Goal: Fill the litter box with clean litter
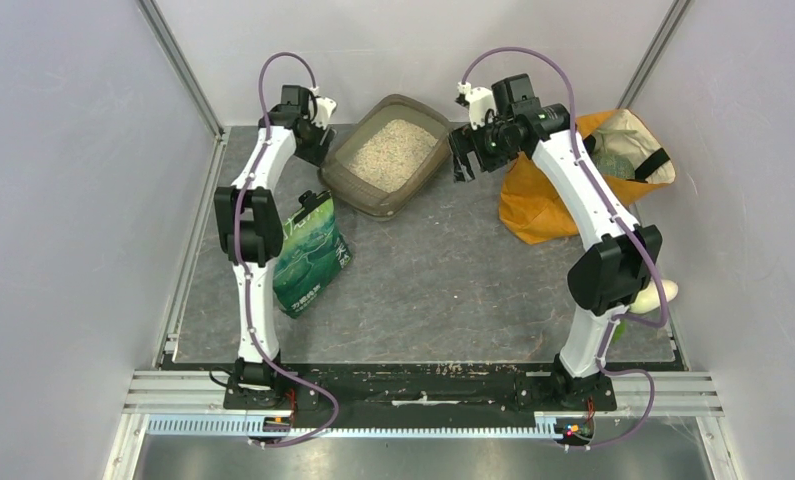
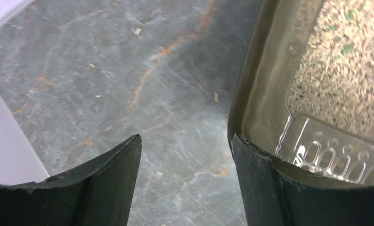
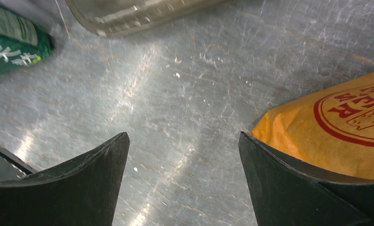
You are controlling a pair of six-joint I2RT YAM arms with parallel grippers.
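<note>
The left gripper (image 2: 186,141) has its jaws wide, with only table between them. The litter box (image 2: 260,84), with litter (image 2: 345,80) inside, touches one jaw. It should probably finish opening, then move away from the rim. The right gripper (image 3: 184,141) is wide and holds nothing.

Even diffuse overhead light, soft faint shadows in top view – sharp overall. Right wrist view: broad glare streak on table (image 3: 142,94), green pouch (image 3: 11,42) blurred. Left wrist view dimmer – clean litter (image 2: 345,80) soft.
</note>
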